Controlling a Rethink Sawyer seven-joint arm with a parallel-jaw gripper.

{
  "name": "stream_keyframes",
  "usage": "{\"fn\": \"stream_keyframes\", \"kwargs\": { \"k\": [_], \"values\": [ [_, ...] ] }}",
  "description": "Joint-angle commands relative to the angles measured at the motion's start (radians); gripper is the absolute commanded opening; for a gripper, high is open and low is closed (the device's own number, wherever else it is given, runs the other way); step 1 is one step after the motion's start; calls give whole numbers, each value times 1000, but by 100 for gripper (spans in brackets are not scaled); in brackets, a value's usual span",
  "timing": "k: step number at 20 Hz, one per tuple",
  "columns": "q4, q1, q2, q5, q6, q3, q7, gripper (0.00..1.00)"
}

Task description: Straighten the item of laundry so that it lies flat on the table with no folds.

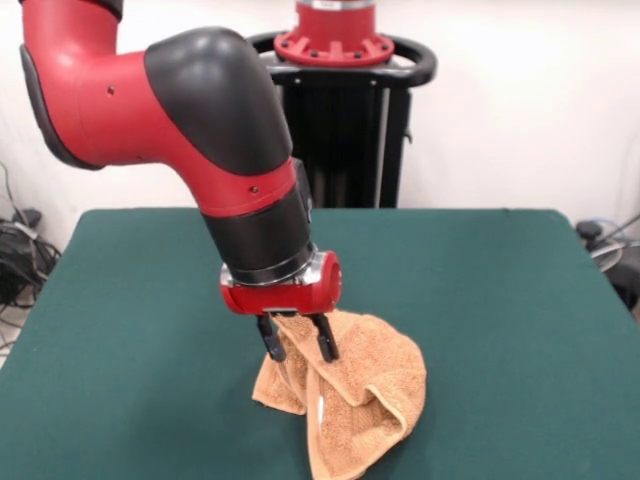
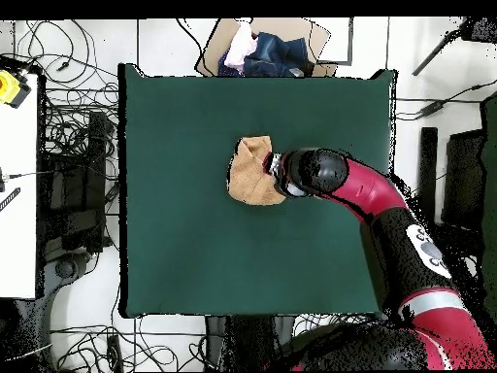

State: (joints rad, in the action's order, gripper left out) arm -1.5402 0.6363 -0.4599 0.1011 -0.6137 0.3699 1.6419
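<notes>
The gripper (image 1: 298, 344) hangs low over the green table (image 1: 500, 300), its two black fingers (image 1: 326, 338) set wide apart with a fold of the orange-tan terry towel (image 1: 365, 395) between them; it is not closed on the cloth. The towel lies bunched at the near middle of the table, its edges folded over.
</notes>
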Motion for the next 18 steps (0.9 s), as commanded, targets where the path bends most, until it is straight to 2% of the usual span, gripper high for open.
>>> {"fn": "stream_keyframes", "kwargs": {
  "k": [1,7,18],
  "values": [
    [-103,-1,55,-16,92,113,55,100],
    [-81,15,104,-20,86,145,30,100],
    [-55,27,138,11,105,164,10,100]
  ]
}}
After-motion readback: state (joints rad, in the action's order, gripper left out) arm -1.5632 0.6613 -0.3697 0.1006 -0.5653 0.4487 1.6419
